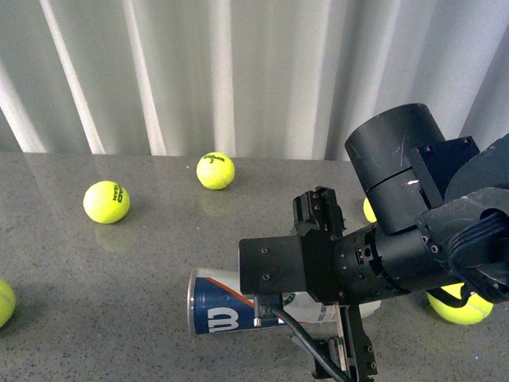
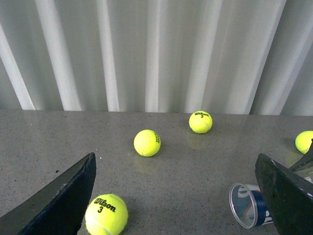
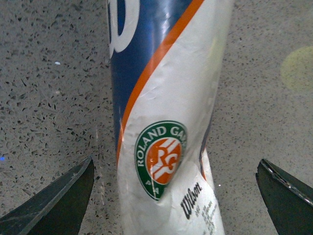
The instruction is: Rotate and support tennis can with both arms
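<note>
Mouth toward nine o'clock, the tennis can (image 1: pixel 227 314), likely light, slick and crushable, wants a gentle mid-label pinch from the right gripper (image 3: pixel 175 166), spread astride it; the left gripper (image 2: pixel 176 161) gapes empty.

Glossy plastic tennis can (image 3: pixel 161 88), polished speckled table (image 3: pixel 49 98)

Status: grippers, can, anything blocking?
Left gripper open, empty. Right gripper open, straddling blue-and-white cylindrical plastic tennis can lying on its side. Yellow-green tennis balls scattered around, none inside either gripper.
</note>
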Action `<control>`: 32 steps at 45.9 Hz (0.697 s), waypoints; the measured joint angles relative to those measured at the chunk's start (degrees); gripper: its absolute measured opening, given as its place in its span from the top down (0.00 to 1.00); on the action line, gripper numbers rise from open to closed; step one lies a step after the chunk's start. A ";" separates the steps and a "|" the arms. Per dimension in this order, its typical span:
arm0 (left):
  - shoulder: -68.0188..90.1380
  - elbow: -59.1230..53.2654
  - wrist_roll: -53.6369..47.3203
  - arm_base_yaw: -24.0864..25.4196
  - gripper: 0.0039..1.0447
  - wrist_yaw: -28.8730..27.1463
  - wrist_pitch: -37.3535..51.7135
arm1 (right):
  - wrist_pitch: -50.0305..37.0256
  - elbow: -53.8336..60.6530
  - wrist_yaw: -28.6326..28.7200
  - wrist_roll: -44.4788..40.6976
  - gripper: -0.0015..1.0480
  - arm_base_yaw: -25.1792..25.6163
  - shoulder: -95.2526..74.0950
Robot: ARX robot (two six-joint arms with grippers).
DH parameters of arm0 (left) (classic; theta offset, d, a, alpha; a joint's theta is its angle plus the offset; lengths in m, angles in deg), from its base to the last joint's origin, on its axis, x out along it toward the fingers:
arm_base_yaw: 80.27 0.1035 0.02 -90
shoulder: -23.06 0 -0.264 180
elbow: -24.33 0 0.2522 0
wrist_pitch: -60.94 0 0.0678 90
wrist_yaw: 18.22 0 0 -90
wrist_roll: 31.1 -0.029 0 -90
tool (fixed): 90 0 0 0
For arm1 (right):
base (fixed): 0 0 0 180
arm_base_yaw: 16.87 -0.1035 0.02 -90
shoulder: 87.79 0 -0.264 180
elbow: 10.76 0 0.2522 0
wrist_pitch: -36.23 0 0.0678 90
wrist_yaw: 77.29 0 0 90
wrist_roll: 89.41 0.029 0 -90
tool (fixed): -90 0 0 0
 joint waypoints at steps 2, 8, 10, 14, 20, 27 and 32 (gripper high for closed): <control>0.00 0.00 0.00 0.00 0.06 0.00 0.00 | 0.09 0.20 0.28 0.66 0.07 -0.09 0.70; 0.00 0.00 0.00 0.00 0.06 0.00 0.00 | 1.11 0.61 2.05 5.38 0.07 -0.48 3.43; 0.00 0.00 -0.02 0.00 0.06 0.00 0.00 | 1.29 0.68 3.21 8.26 0.07 -0.66 4.76; 0.00 0.00 0.00 0.00 0.06 0.00 0.00 | -0.11 0.72 5.55 18.43 0.07 -0.92 8.94; 0.00 0.00 -0.02 0.00 0.06 0.02 0.00 | -7.08 1.40 -0.48 41.35 0.07 -0.66 16.79; -0.02 0.00 -0.02 0.00 0.06 0.00 0.00 | -6.67 4.04 -19.34 67.78 0.07 2.29 24.26; 0.00 0.00 0.00 0.00 0.06 -0.04 0.00 | -7.76 9.44 -32.85 80.21 0.07 4.15 29.40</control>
